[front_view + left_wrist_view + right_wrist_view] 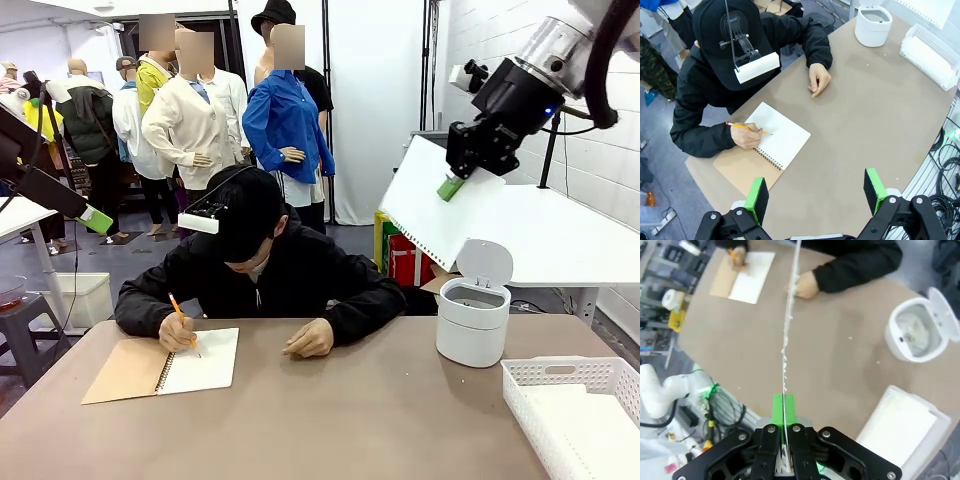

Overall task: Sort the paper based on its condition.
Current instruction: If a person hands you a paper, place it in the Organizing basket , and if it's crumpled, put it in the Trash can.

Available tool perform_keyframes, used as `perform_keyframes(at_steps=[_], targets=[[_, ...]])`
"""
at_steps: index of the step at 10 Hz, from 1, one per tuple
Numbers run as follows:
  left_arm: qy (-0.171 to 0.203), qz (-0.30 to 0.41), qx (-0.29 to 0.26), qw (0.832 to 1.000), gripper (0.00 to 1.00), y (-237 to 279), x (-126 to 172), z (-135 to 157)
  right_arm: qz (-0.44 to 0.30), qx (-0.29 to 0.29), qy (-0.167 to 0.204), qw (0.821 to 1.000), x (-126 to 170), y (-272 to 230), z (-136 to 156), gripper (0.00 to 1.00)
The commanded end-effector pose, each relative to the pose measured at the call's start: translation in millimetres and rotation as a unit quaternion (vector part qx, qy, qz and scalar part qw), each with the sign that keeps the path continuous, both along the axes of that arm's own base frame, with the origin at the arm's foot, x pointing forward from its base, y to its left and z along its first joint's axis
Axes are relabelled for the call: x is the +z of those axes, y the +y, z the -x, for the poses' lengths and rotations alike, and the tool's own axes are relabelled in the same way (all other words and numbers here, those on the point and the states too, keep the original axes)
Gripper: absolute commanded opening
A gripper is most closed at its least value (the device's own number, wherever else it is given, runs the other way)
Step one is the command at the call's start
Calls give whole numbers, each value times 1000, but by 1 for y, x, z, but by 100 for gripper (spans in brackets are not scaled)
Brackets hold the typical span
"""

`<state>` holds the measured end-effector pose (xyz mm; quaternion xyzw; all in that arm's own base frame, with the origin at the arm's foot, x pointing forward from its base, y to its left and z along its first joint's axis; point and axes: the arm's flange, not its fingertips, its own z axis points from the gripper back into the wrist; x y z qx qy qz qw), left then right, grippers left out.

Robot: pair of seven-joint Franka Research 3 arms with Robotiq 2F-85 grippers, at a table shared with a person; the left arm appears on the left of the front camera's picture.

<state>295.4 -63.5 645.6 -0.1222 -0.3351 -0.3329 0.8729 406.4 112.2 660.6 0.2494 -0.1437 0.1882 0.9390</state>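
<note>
Right gripper (452, 186) jaws pinch a smooth white paper sheet (425, 210) high above the tabletop (350, 420); left gripper (815, 180) jaws stand wide apart.

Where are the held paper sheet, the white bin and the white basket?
paper sheet (425, 212), front view, flat middle.
white bin (472, 338), front view, side wall.
white basket (560, 362), front view, far rim.
</note>
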Motion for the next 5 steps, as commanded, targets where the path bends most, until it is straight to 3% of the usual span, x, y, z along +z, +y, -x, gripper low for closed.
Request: perform_keyframes(at_steps=[1,3,5], targets=[[0,3,2,1000,100,1,1,0,28,-23,-17,999,-9,-18,18,0],[0,3,2,1000,100,1,1,0,43,-36,-31,998,-14,-42,27,0],[0,3,2,1000,100,1,1,0,51,-37,-15,998,-29,-62,38,0]])
